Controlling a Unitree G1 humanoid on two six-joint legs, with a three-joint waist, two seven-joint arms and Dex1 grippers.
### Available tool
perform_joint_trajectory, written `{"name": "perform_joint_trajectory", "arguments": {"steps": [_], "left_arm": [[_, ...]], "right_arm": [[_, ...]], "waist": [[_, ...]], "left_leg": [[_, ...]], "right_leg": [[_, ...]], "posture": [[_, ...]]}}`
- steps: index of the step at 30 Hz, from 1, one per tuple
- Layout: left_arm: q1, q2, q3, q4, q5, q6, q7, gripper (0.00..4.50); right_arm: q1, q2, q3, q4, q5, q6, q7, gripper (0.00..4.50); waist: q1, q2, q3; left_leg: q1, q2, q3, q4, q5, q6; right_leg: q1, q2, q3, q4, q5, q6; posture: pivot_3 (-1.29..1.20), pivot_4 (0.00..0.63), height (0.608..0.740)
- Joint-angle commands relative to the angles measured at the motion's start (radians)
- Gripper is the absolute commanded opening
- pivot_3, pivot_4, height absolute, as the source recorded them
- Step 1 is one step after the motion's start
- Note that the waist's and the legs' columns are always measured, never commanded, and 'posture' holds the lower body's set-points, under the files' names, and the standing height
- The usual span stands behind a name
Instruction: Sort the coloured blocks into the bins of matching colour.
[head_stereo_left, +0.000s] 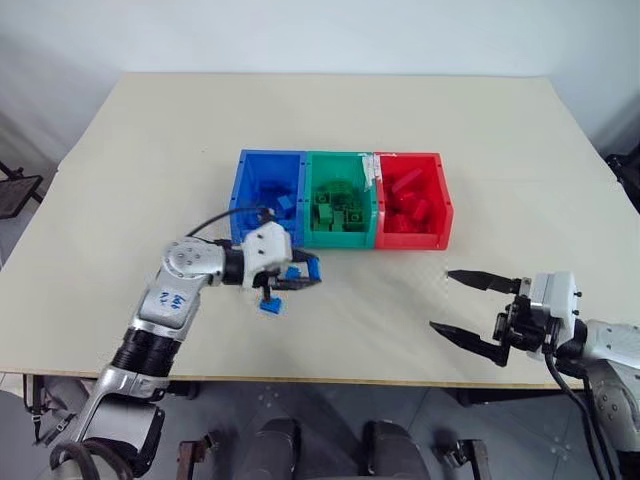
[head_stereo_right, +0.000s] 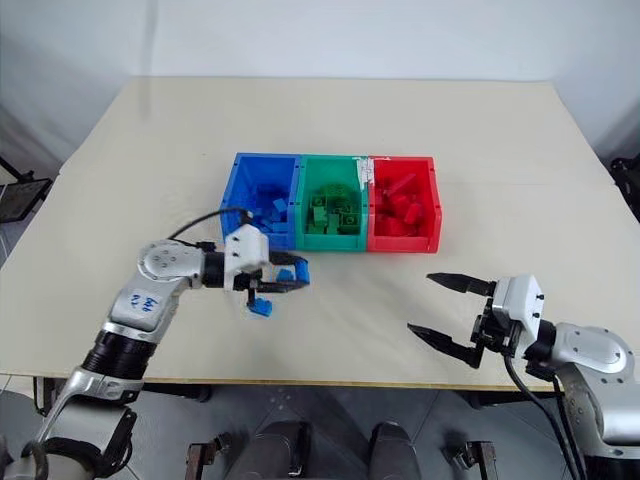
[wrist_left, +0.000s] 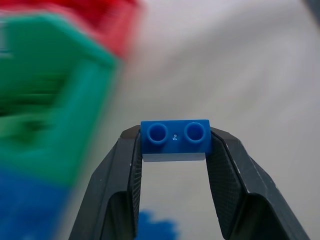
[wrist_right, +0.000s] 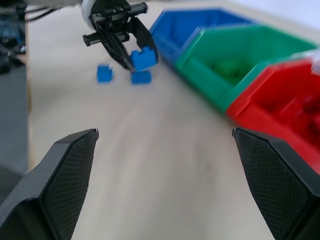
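The bins (head_stereo_left: 340, 200) sit joined in a row mid-table (head_stereo_left: 130, 200), blue to my left, green in the middle, red to my right, each already holding bricks of its colour. I see my right gripper (head_stereo_left: 468, 305) near the table's front edge with its fingers spread wide and nothing between them. My left gripper (wrist_left: 175, 145) pinches one blue block (wrist_left: 175, 140) just in front of the blue bin. Two more blue blocks (wrist_right: 104, 73) lie on the table under it.

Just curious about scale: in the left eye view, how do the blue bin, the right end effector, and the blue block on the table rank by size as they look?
1. Right end effector
2. Blue bin
3. Blue block on the table
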Motion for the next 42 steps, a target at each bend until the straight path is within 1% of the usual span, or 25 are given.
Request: {"name": "perform_joint_trajectory", "arguments": {"steps": [1,4,11,13,15,16,17,19,21,24,28,32,34,36,39,42], "left_arm": [[-0.020,-0.005,0.109,-0.034,-0.022,0.054,0.152,1.46],[-0.060,-0.021,0.165,-0.003,-0.022,0.096,0.262,1.46],[-0.165,-0.032,0.145,0.166,0.017,0.116,0.357,1.46],[-0.181,-0.034,0.143,0.188,0.013,0.116,0.362,2.18],[-0.177,-0.031,0.139,0.180,0.003,0.118,0.352,2.68],[-0.170,-0.030,0.141,0.170,-0.002,0.107,0.348,3.04],[-0.154,-0.028,0.152,0.144,-0.024,0.100,0.329,3.28],[-0.116,-0.012,0.173,0.089,-0.055,0.081,0.300,3.91],[-0.057,0.024,0.212,0.036,-0.087,0.054,0.263,4.47],[0.072,0.101,0.293,-0.032,-0.142,0.013,0.189,4.47],[0.226,0.179,0.392,-0.074,-0.210,-0.022,0.113,4.47],[0.408,0.264,0.502,-0.008,-0.190,-0.113,0.059,4.47],[0.472,0.283,0.538,0.021,-0.205,-0.140,0.030,4.47],[0.503,0.292,0.542,0.031,-0.208,-0.169,0.006,4.47],[0.509,0.286,0.536,0.031,-0.226,-0.173,-0.012,4.47],[0.508,0.273,0.476,-0.021,-0.247,-0.146,-0.045,4.47]], "right_arm": [[-0.062,0.040,0.005,0.032,0.014,-0.010,-0.031,4.50],[-0.119,0.075,0.018,0.080,-0.008,-0.035,-0.045,4.50],[-0.193,0.126,0.045,0.135,-0.028,-0.066,-0.063,4.50],[-0.200,0.135,0.053,0.136,-0.032,-0.070,-0.065,4.50],[-0.204,0.143,0.059,0.136,-0.034,-0.074,-0.065,4.50],[-0.206,0.147,0.062,0.137,-0.035,-0.075,-0.064,4.50],[-0.209,0.149,0.065,0.137,-0.035,-0.077,-0.063,4.50],[-0.217,0.152,0.073,0.140,-0.034,-0.081,-0.059,4.50],[-0.229,0.151,0.082,0.149,-0.033,-0.083,-0.047,4.50],[-0.248,0.143,0.099,0.167,-0.033,-0.083,-0.015,4.50],[-0.265,0.124,0.120,0.190,-0.042,-0.083,0.041,4.50],[-0.284,0.090,0.147,0.225,-0.061,-0.093,0.121,4.50],[-0.282,0.064,0.156,0.238,-0.067,-0.097,0.162,4.50],[-0.275,0.043,0.159,0.246,-0.072,-0.101,0.192,4.50],[-0.270,0.027,0.150,0.258,-0.072,-0.101,0.211,4.50],[-0.270,0.021,0.136,0.268,-0.070,-0.098,0.209,4.50]], "waist": [[0.002,0.000,0.000],[0.006,0.000,0.000],[0.001,0.000,0.000],[-0.001,0.000,0.000],[-0.003,0.000,0.000],[-0.003,0.000,0.000],[-0.004,0.000,0.000],[-0.004,0.000,0.000],[-0.011,0.000,0.000],[-0.028,0.000,0.000],[-0.028,0.000,0.000],[-0.022,0.000,0.000],[-0.020,0.000,0.000],[-0.015,0.000,0.000],[-0.006,0.000,0.000],[-0.007,0.000,0.000]], "left_leg": [[0.000,0.000,0.000,0.000,0.000,0.000],[0.000,-0.001,-0.001,0.001,0.000,0.000],[0.000,-0.005,-0.002,0.000,0.000,0.000],[0.000,-0.005,-0.002,0.000,0.000,-0.001],[0.000,-0.005,-0.002,-0.001,0.000,-0.001],[0.000,-0.005,-0.001,-0.001,0.000,-0.001],[0.000,-0.005,-0.001,-0.001,0.000,-0.001],[0.000,-0.004,-0.002,-0.001,0.000,-0.001],[0.000,-0.003,-0.002,-0.001,0.000,-0.001],[0.000,-0.002,-0.002,-0.002,0.000,-0.001],[0.001,0.001,-0.001,-0.004,0.000,-0.002],[0.001,0.000,-0.001,-0.003,0.000,-0.001],[0.001,0.000,-0.001,-0.003,0.000,-0.001],[0.001,0.000,-0.002,-0.003,-0.001,-0.001],[0.001,0.000,-0.002,-0.003,-0.001,-0.001],[0.001,0.001,-0.002,-0.003,-0.001,-0.002]], "right_leg": [[0.000,0.000,0.000,0.000,0.000,0.000],[0.000,-0.001,0.000,0.001,0.000,0.000],[0.000,0.000,-0.001,0.001,0.000,0.000],[-0.001,0.000,-0.001,0.001,0.000,0.000],[-0.001,0.000,-0.001,0.001,0.000,0.000],[-0.001,0.000,-0.001,0.001,0.000,0.000],[-0.001,0.000,-0.001,0.001,0.000,0.000],[-0.001,0.000,-0.001,0.001,0.000,0.000],[-0.001,0.000,-0.001,0.000,0.000,0.000],[-0.002,0.000,0.000,0.000,0.000,0.000],[-0.002,0.000,0.000,0.000,0.000,-0.001],[-0.001,-0.001,0.000,0.000,0.000,-0.001],[-0.001,-0.001,0.000,-0.001,0.000,-0.001],[-0.001,-0.001,0.000,-0.001,0.000,-0.001],[-0.001,-0.001,0.000,-0.003,0.000,-0.001],[-0.001,-0.001,0.000,-0.004,-0.001,-0.001]], "posture": [[0.00,0.150,0.740],[0.00,0.150,0.740],[0.00,0.150,0.740],[0.00,0.150,0.740],[0.00,0.150,0.740],[0.00,0.150,0.740],[0.00,0.150,0.740],[0.00,0.150,0.740],[0.00,0.150,0.740],[0.00,0.150,0.740],[0.00,0.150,0.740],[0.00,0.150,0.740],[0.00,0.150,0.740],[0.00,0.150,0.740],[0.00,0.150,0.740],[0.00,0.150,0.740]]}}
